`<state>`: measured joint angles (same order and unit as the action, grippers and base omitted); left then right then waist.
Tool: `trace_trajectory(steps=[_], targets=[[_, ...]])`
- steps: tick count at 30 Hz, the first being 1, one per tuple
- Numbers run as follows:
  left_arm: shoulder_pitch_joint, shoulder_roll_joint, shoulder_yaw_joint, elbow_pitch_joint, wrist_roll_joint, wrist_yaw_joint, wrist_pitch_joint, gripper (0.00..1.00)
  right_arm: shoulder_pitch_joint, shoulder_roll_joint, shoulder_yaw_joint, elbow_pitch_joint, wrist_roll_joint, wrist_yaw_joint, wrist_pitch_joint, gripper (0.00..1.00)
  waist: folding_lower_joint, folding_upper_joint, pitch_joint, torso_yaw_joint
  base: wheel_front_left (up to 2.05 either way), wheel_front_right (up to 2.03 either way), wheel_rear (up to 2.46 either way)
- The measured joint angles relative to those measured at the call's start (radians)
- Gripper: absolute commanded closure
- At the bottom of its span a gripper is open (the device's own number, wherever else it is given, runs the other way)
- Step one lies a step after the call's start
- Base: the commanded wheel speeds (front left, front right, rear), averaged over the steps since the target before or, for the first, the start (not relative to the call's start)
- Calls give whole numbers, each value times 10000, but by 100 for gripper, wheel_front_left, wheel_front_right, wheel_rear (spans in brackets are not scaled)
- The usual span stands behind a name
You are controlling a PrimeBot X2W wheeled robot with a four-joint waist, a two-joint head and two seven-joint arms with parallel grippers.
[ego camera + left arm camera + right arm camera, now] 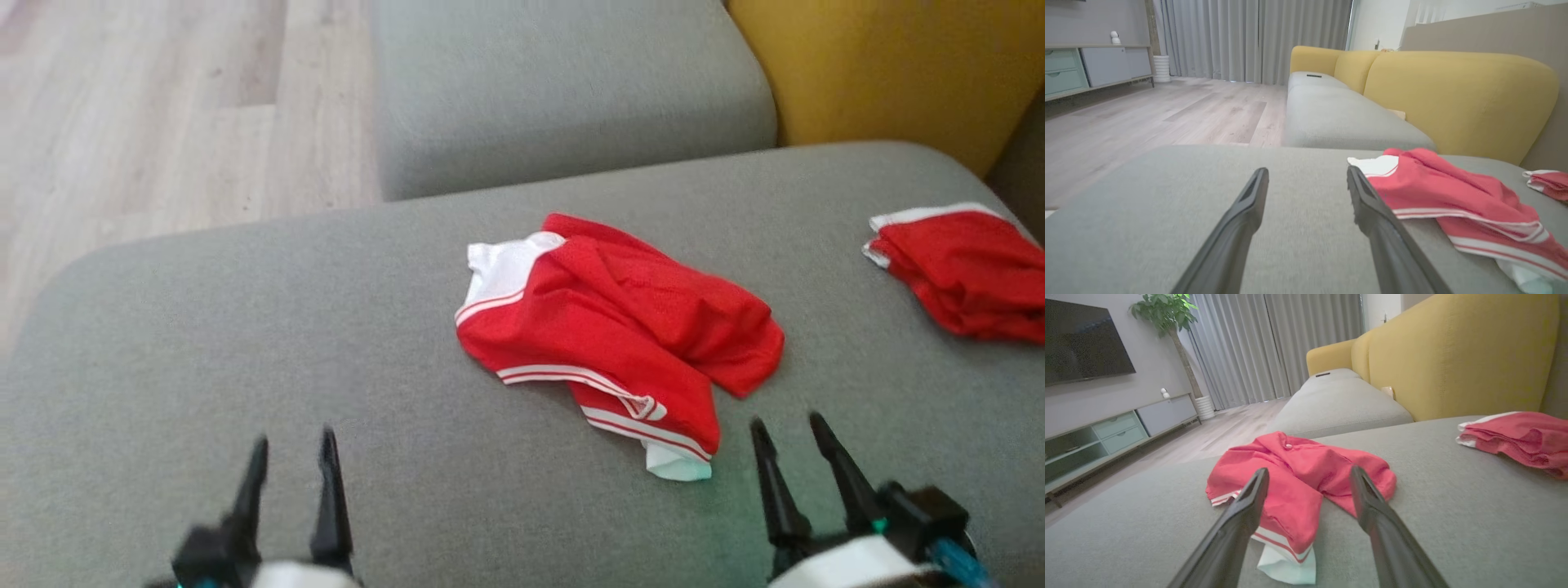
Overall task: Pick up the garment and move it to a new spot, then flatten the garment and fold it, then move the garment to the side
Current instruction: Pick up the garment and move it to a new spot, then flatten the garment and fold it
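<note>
Both claws gape wide, empty, on my screens: left gripper [294, 437] above grey cushion [245, 327], right gripper [787, 420] just beside crumpled red garment [620, 327].

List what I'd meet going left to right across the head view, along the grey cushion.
left gripper → crumpled red-and-white garment → second red garment

R gripper [1309, 470] at bottom centre, fingers spread wide, empty. Crumpled red garment [1294, 457] lies mid-frame on grey sofa seat [1453, 514], seen btwn the fingers. 2nd red garment [1519, 435] at right edge, well apart.
</note>
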<state>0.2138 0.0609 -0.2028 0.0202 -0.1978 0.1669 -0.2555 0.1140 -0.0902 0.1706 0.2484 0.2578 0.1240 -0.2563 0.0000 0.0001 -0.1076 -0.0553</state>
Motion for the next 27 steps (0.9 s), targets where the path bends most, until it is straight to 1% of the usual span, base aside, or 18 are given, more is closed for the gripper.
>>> trace_trajectory(steps=[2, 6, 10, 19, 22, 27], targets=[[450, -36, -52, -8, 113, 8, 0, 0, 276, 0, -117, -2, -42, 0, 0, 0, 0, 0, -154, 76, 0, 0, 0], [858, -29, -178, -86, 157, 460, 0, 0, 585, 71, -182, -21, -134, 0, 0, 0, 0, 0, -392, 158, 0, 0, 0], [889, -33, -437, -194, 443, 625, 0, 0, 626, 115, -228, -29, -150, 0, 0, 0, 0, 0, -505, 191, 0, 0, 0], [895, -29, -493, -209, 654, 617, 0, 0, 628, 140, -226, -27, -217, 0, 0, 0, 0, 0, -601, 281, 0, 0, 0], [895, -29, -566, -205, 681, 523, 0, 0, 628, 142, -224, -29, -217, 0, 0, 0, 0, 0, -583, 305, 0, 0, 0], [895, -29, -648, -190, 732, 522, 0, 0, 628, 142, -221, -25, -217, 0, 0, 0, 0, 0, -561, 323, 0, 0, 0]])
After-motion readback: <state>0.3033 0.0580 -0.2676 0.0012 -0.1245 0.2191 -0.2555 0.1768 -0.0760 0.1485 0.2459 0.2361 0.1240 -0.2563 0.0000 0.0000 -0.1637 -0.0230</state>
